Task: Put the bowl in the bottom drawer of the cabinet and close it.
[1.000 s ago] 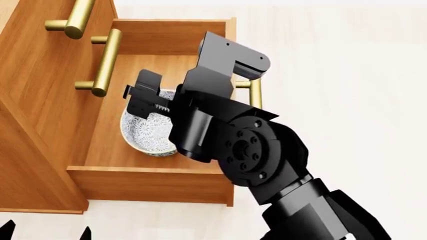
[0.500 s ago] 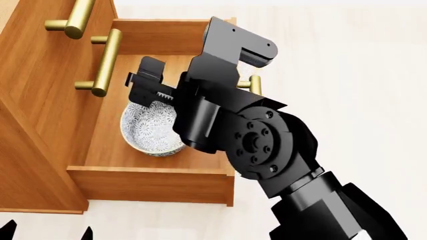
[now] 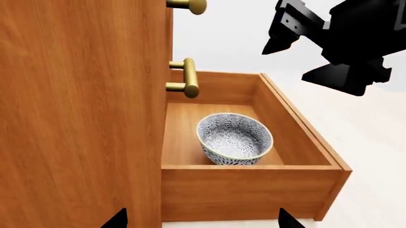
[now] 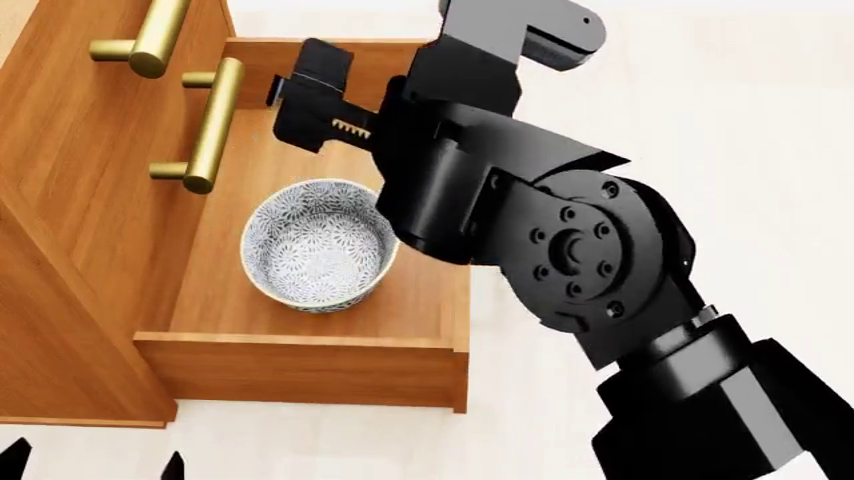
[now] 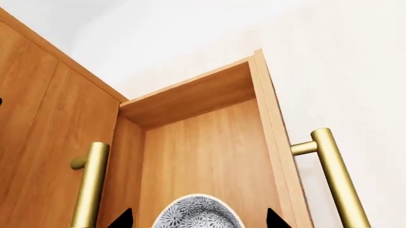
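The bowl [image 4: 320, 245], white with a fine grey-blue flower pattern, stands upright on the floor of the open bottom drawer [image 4: 300, 365] of the orange-brown cabinet [image 4: 67, 250]. My right gripper [image 4: 310, 100] hangs open above the drawer's far end, clear of the bowl. In the right wrist view its fingertips [image 5: 123, 219] are spread wide either side of the bowl [image 5: 198, 213], with the drawer's brass handle [image 5: 334, 175] beside them. My left gripper [image 3: 201, 223] is open and empty, low beside the cabinet [image 3: 76, 118], looking at the bowl [image 3: 233, 137] in the drawer [image 3: 247, 190].
The two upper drawers are shut; their brass handles [image 4: 211, 125] [image 4: 147, 40] jut out over the open drawer's inner side. My right arm [image 4: 574, 250] overhangs the drawer's front panel and hides its handle in the head view. Pale floor [image 4: 721, 120] surrounds the cabinet.
My right gripper has lifted away from the bowl's rim and moved up toward the drawer's far end. The bowl stays where it was in the drawer. The left gripper has not moved.
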Controlling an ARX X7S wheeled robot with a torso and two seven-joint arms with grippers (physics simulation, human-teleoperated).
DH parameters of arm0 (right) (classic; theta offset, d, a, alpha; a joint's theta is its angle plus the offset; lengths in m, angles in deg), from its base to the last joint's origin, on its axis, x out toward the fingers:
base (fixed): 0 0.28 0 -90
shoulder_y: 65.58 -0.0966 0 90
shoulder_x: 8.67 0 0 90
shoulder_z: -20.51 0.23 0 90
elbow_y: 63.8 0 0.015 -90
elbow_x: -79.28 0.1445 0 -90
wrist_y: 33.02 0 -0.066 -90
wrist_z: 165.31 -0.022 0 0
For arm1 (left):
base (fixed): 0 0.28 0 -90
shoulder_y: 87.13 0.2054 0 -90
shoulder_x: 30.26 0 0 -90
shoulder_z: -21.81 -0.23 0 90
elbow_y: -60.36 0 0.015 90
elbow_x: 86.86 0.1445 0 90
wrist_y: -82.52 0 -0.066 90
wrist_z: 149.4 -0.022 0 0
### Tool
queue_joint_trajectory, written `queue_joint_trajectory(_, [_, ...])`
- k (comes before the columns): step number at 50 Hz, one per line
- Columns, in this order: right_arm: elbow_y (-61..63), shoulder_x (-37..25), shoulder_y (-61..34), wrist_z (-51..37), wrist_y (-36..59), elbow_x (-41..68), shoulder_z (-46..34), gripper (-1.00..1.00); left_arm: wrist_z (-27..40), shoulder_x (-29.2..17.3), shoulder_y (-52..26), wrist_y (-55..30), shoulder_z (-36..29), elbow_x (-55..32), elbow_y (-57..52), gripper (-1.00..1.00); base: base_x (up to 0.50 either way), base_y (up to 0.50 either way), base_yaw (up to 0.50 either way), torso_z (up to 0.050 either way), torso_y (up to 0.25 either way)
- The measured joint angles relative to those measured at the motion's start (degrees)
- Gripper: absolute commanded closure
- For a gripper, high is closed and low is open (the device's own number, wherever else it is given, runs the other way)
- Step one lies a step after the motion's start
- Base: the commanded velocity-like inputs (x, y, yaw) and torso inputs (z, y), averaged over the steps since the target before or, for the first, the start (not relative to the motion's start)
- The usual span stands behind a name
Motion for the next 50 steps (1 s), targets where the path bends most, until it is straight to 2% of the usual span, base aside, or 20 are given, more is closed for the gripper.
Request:
queue_joint_trajectory(13, [14.0,-6.8,3.0,-1.8,-2.7,-1.1,3.3,-1.0,0.2,-0.5,0.4,0.6,0.1,0.2,-0.1,-1.0,0.0,0.0,0.0,0.0,0.0])
queue_joint_trajectory(22, [28.3,-12.9,7.1,-5.8,-6.0,-11.6,1.8,-1.0,0.2,-0.4,0.1,0.5,-0.1,0.3,-0.3,-1.0,0.0,0.0,0.0,0.0,0.0])
queue_joint_trajectory(34, [43.0,-20.4,17.2,-8.4,-10.8,-21.8,0.4,-1.0,0.3,-0.3,-0.1,0.3,-0.5,0.6,-0.4,-1.0,0.0,0.0,0.0,0.0,0.0])
queue_joint_trajectory(41, [48.4,-23.7,22.7,-11.2,-10.9,-32.0,-3.9,-1.0,0.3,-0.4,-0.1,0.4,-0.6,0.7,-0.6,-1.0,0.0,0.0,0.0,0.0,0.0])
queue_joint_trajectory(50, [49.4,-25.2,30.5,-12.8,-14.2,-44.8,-9.4,-1.0,0.4,-0.5,-0.1,0.5,-0.8,0.7,-0.5,-1.0,0.0,0.0,0.0,0.0,0.0])
